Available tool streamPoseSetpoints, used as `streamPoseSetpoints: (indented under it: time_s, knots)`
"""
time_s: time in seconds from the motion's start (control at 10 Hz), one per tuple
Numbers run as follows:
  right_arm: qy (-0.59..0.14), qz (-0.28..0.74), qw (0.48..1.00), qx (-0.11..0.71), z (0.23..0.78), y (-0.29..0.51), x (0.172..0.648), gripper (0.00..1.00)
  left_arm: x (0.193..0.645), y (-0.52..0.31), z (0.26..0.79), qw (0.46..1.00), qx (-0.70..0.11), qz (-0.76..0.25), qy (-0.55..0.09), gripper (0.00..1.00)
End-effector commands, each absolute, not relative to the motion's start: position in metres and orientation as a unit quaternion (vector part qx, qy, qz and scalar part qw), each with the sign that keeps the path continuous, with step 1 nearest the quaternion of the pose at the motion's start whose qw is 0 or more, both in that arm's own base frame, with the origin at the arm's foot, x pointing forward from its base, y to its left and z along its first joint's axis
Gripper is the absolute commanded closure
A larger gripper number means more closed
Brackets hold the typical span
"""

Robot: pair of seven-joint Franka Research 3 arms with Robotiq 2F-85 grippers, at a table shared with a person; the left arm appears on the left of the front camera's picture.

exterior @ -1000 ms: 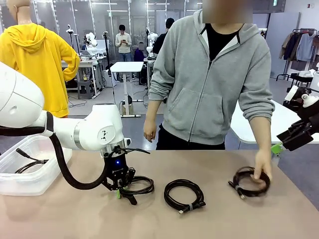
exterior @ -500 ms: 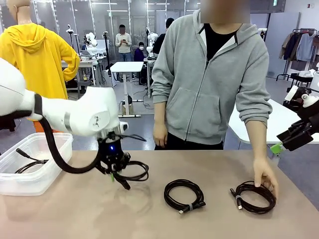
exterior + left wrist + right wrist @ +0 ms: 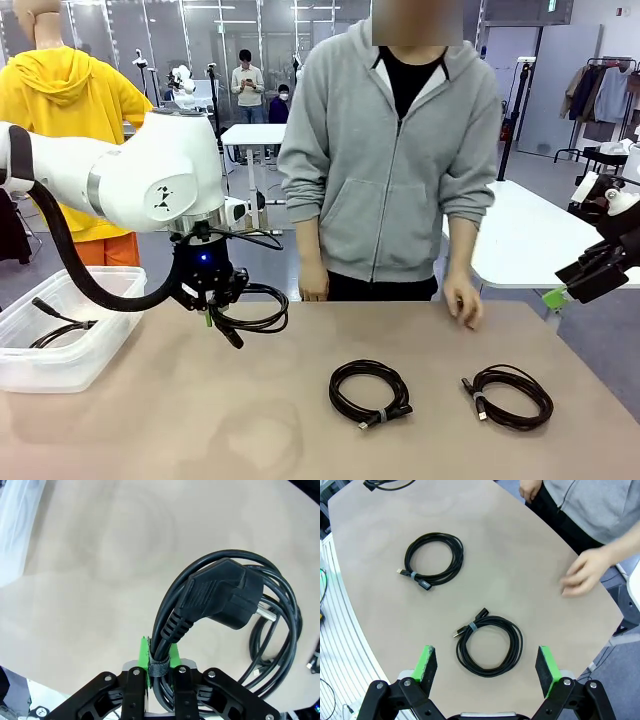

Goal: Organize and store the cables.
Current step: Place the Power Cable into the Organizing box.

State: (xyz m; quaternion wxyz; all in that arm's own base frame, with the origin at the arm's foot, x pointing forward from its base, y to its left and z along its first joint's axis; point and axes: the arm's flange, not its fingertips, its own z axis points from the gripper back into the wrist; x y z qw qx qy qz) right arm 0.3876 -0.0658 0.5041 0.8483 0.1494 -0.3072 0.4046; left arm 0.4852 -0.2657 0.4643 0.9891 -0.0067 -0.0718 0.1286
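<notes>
My left gripper (image 3: 212, 318) hangs above the table's left part, shut on a coiled black cable (image 3: 252, 308) with a large plug (image 3: 225, 595); its green pads (image 3: 145, 656) pinch the coil at a small grey tie. Two more coiled cables lie on the table: one in the middle (image 3: 370, 392) (image 3: 434, 560) and one at the right (image 3: 510, 395) (image 3: 490, 646). Another cable (image 3: 55, 328) lies in the clear bin. My right gripper (image 3: 486, 666) stands open high off to the right of the right-hand coil; in the front view it is at the right edge (image 3: 592, 278).
A clear plastic bin (image 3: 72, 340) sits at the table's left edge. A person in a grey hoodie stands at the far side, one hand (image 3: 462, 302) (image 3: 582, 576) hovering over the far edge of the table. A white table (image 3: 520, 240) stands behind at right.
My left gripper has lifted the coil off the table and carried it left and up. The person has let go of the right-hand coil and drawn the hand back.
</notes>
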Motion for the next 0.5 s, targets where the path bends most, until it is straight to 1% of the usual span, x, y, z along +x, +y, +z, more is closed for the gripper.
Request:
streamPoseSetpoints:
  time_s: [0.0,0.2,0.3,0.4]
  knots:
    - [-0.303,0.394,0.854,0.156,0.507,-0.064,0.389,0.00,0.492,-0.264,0.456,0.987,-0.008,0.147,-0.062,1.00]
    - [-0.303,0.394,0.854,0.156,0.507,-0.064,0.389,0.00,0.492,-0.264,0.456,0.987,-0.008,0.147,-0.062,1.00]
    - [-0.303,0.394,0.854,0.156,0.507,-0.064,0.389,0.00,0.489,-0.262,0.454,0.989,-0.003,0.137,-0.063,0.83]
    - [-0.303,0.394,0.854,0.156,0.507,-0.064,0.389,0.00,0.494,-0.247,0.456,0.998,0.021,0.059,-0.025,0.83]
